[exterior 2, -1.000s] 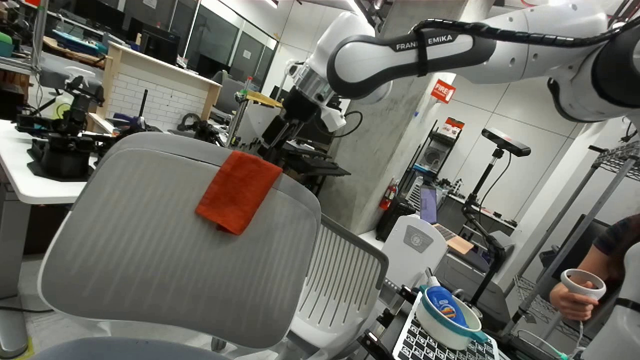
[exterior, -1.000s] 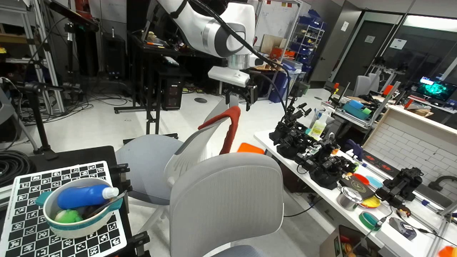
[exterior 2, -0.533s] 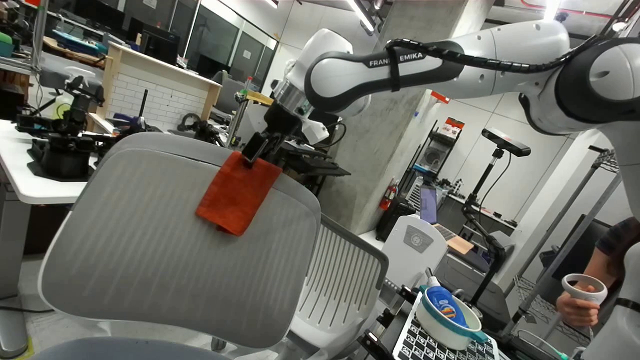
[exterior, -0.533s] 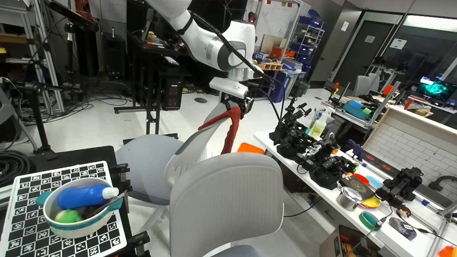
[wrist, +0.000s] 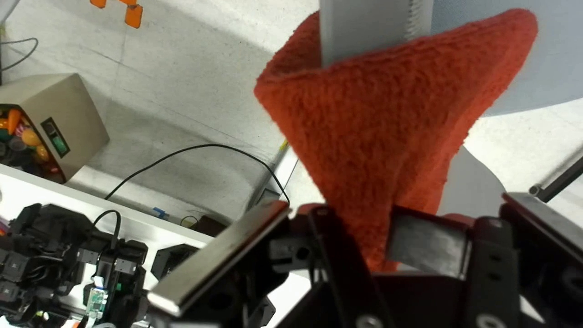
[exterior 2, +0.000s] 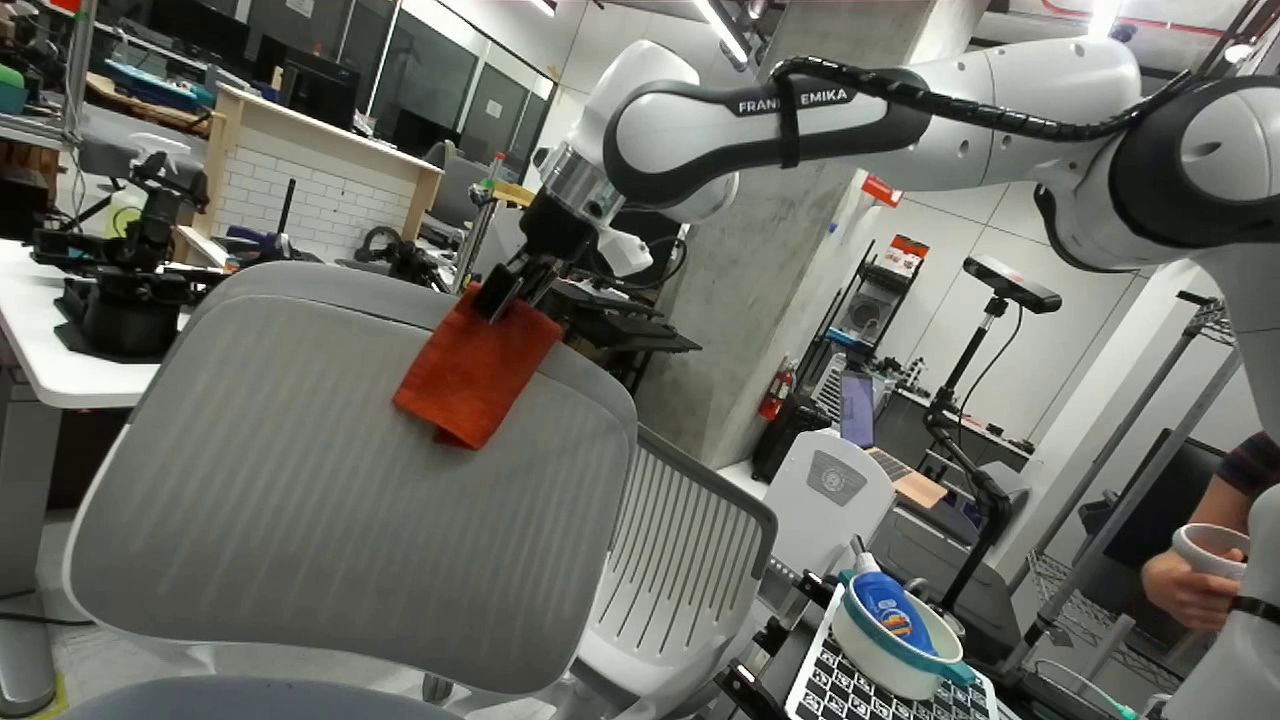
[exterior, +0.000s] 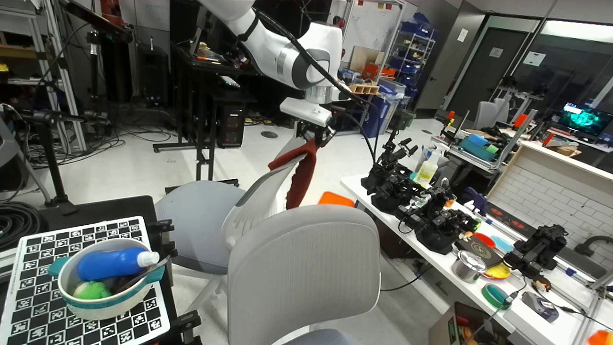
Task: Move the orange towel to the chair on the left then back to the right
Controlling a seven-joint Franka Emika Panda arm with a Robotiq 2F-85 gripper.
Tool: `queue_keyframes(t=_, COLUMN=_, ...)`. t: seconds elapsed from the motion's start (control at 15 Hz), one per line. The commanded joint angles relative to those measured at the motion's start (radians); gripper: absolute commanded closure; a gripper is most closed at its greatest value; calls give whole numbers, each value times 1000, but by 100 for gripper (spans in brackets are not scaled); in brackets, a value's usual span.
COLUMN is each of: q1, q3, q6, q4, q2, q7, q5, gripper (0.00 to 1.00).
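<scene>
Pale floor (exterior: 167, 167) underfoot, white worktop (exterior 2: 100, 380) crowded with black robotic gear (exterior 2: 125, 320), pot (exterior: 96, 314) on a checkered board (exterior: 36, 287) | orange towel (exterior 2: 465, 385) draped over the grey chair (exterior 2: 340, 480), jaws clamped on its upper fold | versus a moment ago: lower edge hangs higher, chair back sits slightly shifted

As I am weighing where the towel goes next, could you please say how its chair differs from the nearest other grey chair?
The towel's chair has the orange towel over its backrest; the neighbouring chair has none. In an exterior view, the towel's chair stands nearly edge-on and partly hidden, while the neighbouring chair stands in front, its backrest broadside to the camera. Both have pale grey backrests and grey seats.
</scene>
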Motion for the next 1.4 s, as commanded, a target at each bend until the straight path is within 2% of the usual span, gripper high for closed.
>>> queue_keyframes(t=0.0, q1=4, q3=12, q6=-26, q4=-32, q2=-81, q7=-2, q5=14, gripper=100)
queue_keyframes(t=0.47, q1=25, q3=6, q6=-20, q4=-120, q2=-268, q7=11, q5=-5, gripper=100)
queue_keyframes(t=0.73, q1=45, q3=-25, q6=-1, q4=-201, q2=-396, q7=99, q5=-46, gripper=100)
queue_keyframes(t=1.33, q1=-52, q3=-119, q6=-21, q4=-344, q2=-594, q7=246, q5=-101, gripper=100)
